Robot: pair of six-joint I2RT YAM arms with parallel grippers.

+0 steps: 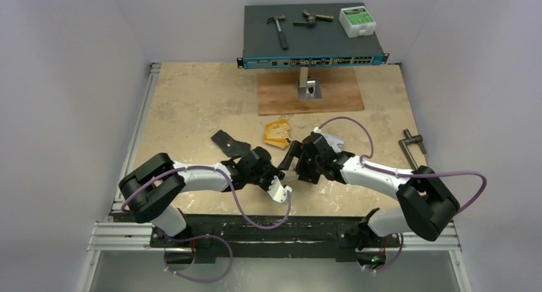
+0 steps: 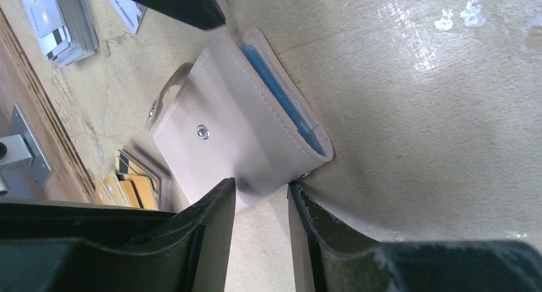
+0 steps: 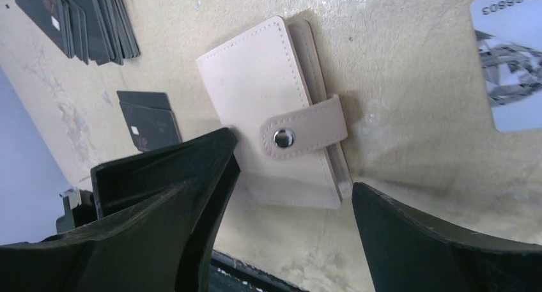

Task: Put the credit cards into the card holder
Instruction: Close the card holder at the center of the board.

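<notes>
Left pincer is half-closed on just a corner of the unsnapped beige leather card holder. Right pincer is wide open, empty. Unfolding could wrench the holder loose.

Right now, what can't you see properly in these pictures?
Inside the card holder: both wrist views show it folded, so any cards in it are mostly hidden.
Top view: the left gripper and right gripper mostly cover the holder.
Right wrist view: the picture's edge cuts off the silvery card.
Left wrist view: the orange cards sit partly behind the holder, so the count is unclear.
</notes>
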